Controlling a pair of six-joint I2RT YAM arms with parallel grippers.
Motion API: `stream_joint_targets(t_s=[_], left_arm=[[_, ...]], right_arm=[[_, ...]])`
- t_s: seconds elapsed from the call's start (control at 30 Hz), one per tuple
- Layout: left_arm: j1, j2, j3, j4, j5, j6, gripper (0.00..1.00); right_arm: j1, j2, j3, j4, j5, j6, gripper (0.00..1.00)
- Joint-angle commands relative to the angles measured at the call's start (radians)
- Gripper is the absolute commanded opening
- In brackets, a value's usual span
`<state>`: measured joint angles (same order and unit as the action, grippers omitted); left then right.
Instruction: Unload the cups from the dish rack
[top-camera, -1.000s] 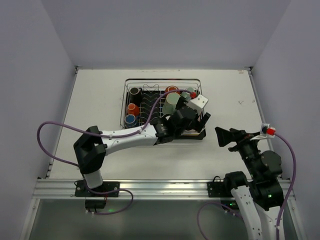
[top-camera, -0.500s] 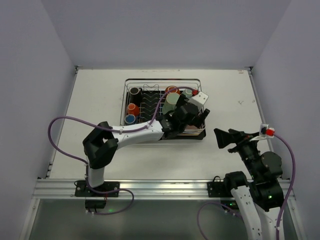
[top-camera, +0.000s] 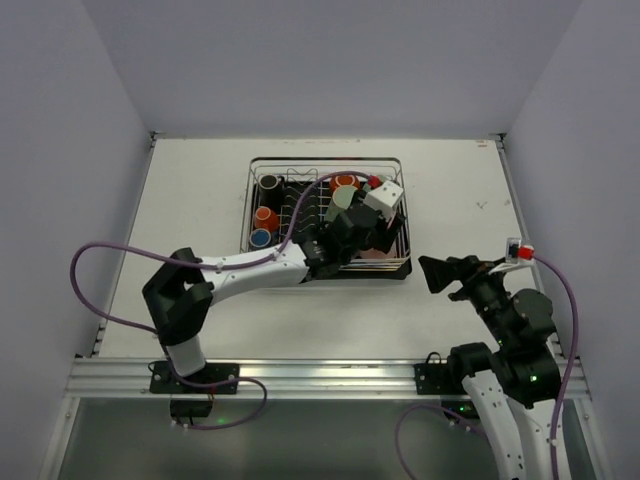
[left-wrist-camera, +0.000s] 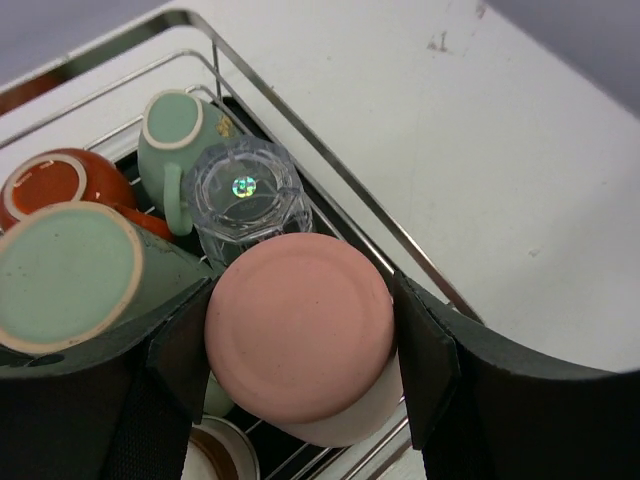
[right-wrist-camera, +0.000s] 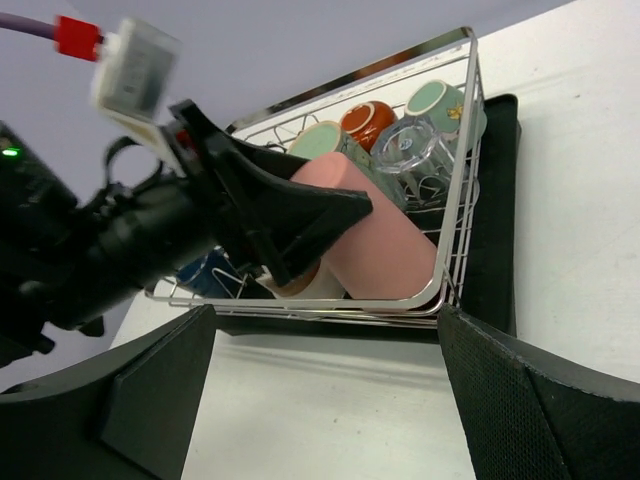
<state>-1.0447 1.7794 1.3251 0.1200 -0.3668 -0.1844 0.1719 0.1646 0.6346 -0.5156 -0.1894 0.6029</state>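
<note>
Cups crowd the dish rack (top-camera: 320, 160), which sits on its black tray (right-wrist-camera: 497, 200) toward the far middle of the table (top-camera: 190, 190). Left gripper (left-wrist-camera: 303, 365) reaches into the rack's near right corner and is clamped on the pink tumbler (left-wrist-camera: 300, 335), with the finger pads (left-wrist-camera: 188, 350) pressed against its sides, one on each flank. Tumbler is upside down, flat base toward the left wrist camera, and tilted (from the right wrist view it leans against the rack's corner wires, mouth toward the rack floor). Whether it has lifted off the rack floor cannot be told.

Touching the tumbler on the side toward the rack's far right corner stands the clear glass (left-wrist-camera: 245, 190), also base up. Just beyond that, near the rack's right wall, is the small mint-green mug (left-wrist-camera: 172, 125), its handle beside the glass. Large mint-green mug (left-wrist-camera: 65, 275) lies just beside the tumbler toward the rack's middle, with the orange cup (left-wrist-camera: 50, 180) behind it. Along the rack's left wall, from far to near, sit the black cup (top-camera: 270, 183), a second orange cup (top-camera: 264, 215) and the blue cup (top-camera: 261, 238).

Right gripper (top-camera: 438, 277) hovers over the table off the rack's near right corner, apart from the wires, jaws spread wide with nothing between them
</note>
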Motion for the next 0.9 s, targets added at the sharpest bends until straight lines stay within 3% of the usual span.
stream_joint_targets(t_s=[0.0, 0.2, 0.3, 0.4, 0.47, 0.6, 0.87], left_arm=[[0.014, -0.175, -0.013, 0.167, 0.049, -0.03, 0.37], [0.023, -0.423, -0.153, 0.26, 0.065, -0.099, 0.35], [0.075, -0.563, -0.263, 0.325, 0.159, -0.242, 0.32], [0.176, -0.684, -0.437, 0.443, 0.27, -0.477, 0.3], [0.189, -0.738, -0.512, 0.475, 0.295, -0.523, 0.29], [0.193, -0.764, -0.547, 0.53, 0.338, -0.575, 0.29], [0.193, -0.675, -0.569, 0.708, 0.489, -0.679, 0.29]], right_arm=[[0.0, 0.049, -0.019, 0.089, -0.082, 0.04, 0.94], [0.001, 0.133, -0.076, 0.296, -0.234, 0.149, 0.89], [0.001, 0.164, -0.095, 0.422, -0.323, 0.192, 0.86], [0.0, 0.188, -0.118, 0.581, -0.441, 0.259, 0.84], [0.003, 0.207, -0.136, 0.726, -0.508, 0.311, 0.86], [0.011, 0.268, -0.158, 0.899, -0.634, 0.438, 0.89], [0.064, 0.372, -0.17, 1.038, -0.64, 0.527, 0.9]])
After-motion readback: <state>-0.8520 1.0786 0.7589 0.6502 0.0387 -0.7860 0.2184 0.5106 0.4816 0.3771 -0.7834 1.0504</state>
